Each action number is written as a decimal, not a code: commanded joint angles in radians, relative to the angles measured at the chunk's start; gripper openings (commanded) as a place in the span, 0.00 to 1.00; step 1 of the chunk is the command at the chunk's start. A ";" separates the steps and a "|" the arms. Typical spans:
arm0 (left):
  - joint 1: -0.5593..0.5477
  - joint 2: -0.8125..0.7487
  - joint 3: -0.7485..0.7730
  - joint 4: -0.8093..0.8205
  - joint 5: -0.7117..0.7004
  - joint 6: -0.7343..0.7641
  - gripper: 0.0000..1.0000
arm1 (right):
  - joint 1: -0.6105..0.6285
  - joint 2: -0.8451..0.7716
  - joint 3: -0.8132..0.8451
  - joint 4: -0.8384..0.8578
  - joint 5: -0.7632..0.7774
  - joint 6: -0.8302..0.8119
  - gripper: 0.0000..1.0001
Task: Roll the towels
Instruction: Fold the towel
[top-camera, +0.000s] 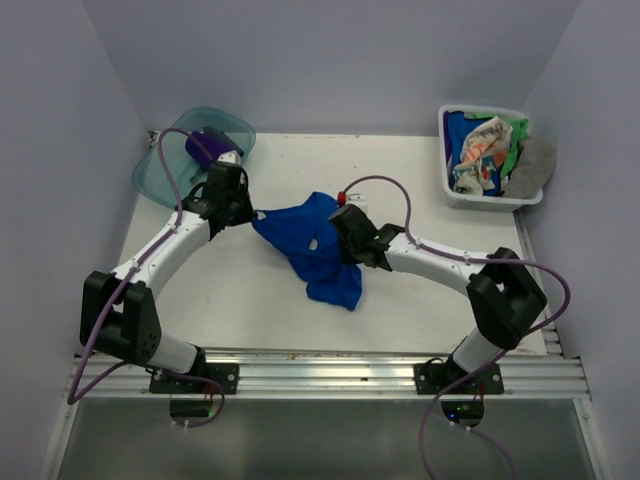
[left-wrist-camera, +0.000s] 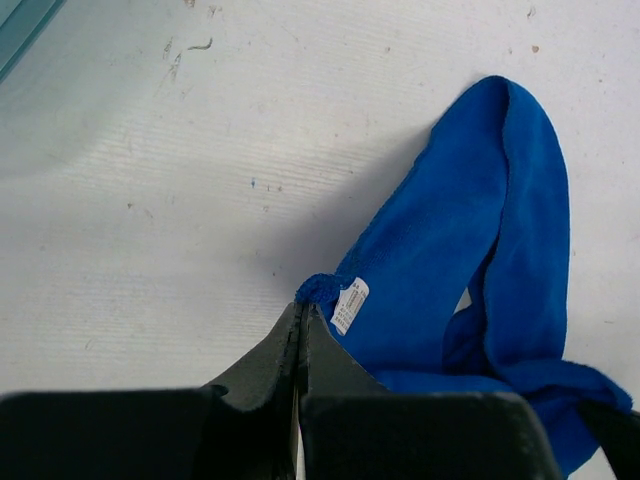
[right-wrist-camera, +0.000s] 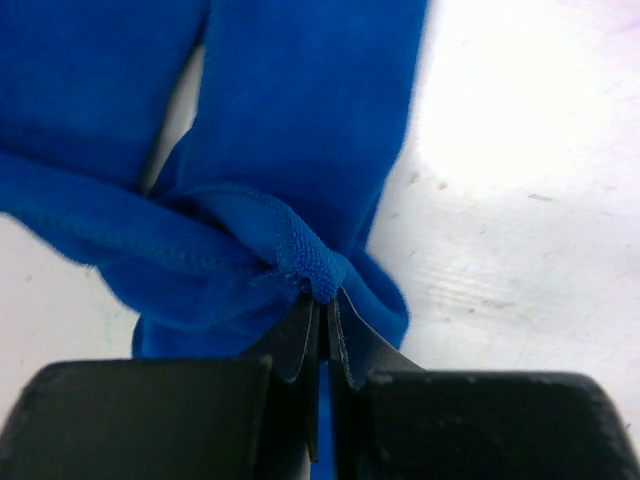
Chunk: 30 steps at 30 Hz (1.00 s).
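A royal blue towel (top-camera: 305, 240) is seen spread loosely near the middle of the counter (top-camera: 420, 170), held at two points between the arms. One corner, beside a small white label (left-wrist-camera: 350, 305), is pinched in the left end effector (left-wrist-camera: 302, 316), whose jaws are pressed together on the cloth. A bunched fold of hem on the other side is clamped in the right end effector (right-wrist-camera: 322, 300), its jaws likewise drawn narrow around the fabric. The rest of the towel is draped in creases toward the counter's near edge. At the far left corner a teal tub (top-camera: 160, 175) is tilted over the edge, with a purple towel (top-camera: 203, 146) lying inside it. At the far right corner a white basket (top-camera: 480, 198) is filled with heaped towels (top-camera: 485, 145) in cream, green, grey and blue.
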 joint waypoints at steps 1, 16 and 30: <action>0.001 0.009 0.028 -0.009 0.010 0.038 0.00 | -0.089 -0.031 0.021 0.043 0.000 -0.013 0.00; 0.077 0.260 0.898 -0.181 0.025 0.133 0.00 | -0.435 -0.080 0.688 -0.092 -0.003 -0.242 0.00; 0.175 -0.275 -0.013 0.003 0.107 0.112 0.00 | -0.444 -0.608 -0.149 0.046 0.090 -0.163 0.12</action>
